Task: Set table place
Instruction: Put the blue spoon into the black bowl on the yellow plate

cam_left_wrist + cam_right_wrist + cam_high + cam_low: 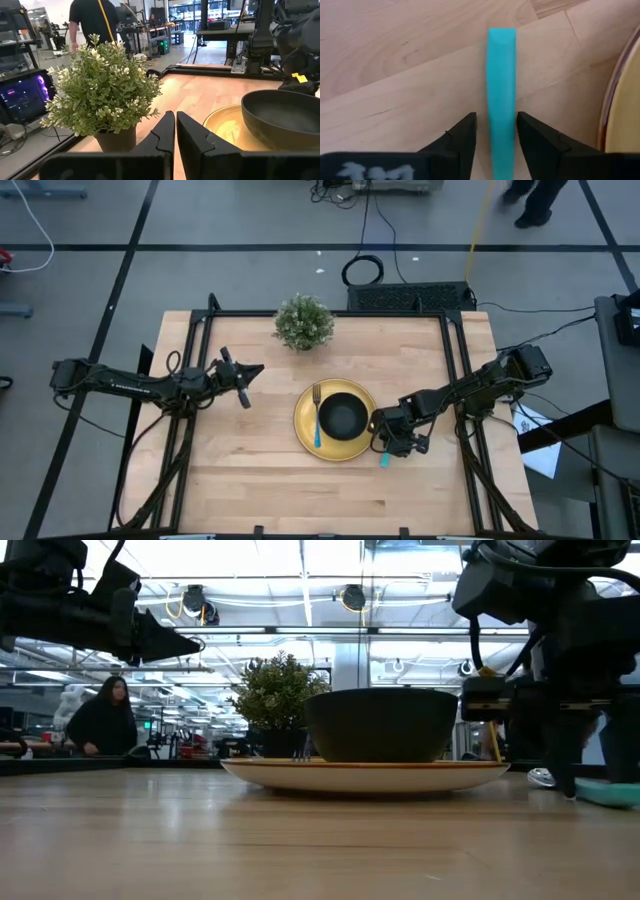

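A yellow plate (pixel 303 435) lies at the middle of the table (pixel 250 490). A black bowl (pixel 343 417) stands on it, and a fork with a light-blue handle (pixel 317 422) lies on the plate's left part. The spoon's light-blue handle (pixel 501 85) lies flat on the wood just right of the plate. My right gripper (pixel 496 117) slants down over it, open, one finger on each side of the handle. The spoon's metal end is hidden under the gripper. My left gripper (pixel 252 372) hangs shut in the air left of the plate. My right gripper straddles the spoon's handle (pixel 500 130) from above, its fingers lying along it. Wood shows between one finger (pixel 465 132) and the handle. The other finger (pixel 532 132) stands right at the handle's edge; I cannot tell whether it touches. The handle lies flat on the table.
A small bushy potted plant (pixel 303 322) stands at the table's far edge, between the arms. The plate's rim (pixel 620 100) is close beside my right gripper. Bare wood lies near the front edge. A person (pixel 103 720) sits in the room beyond the table.
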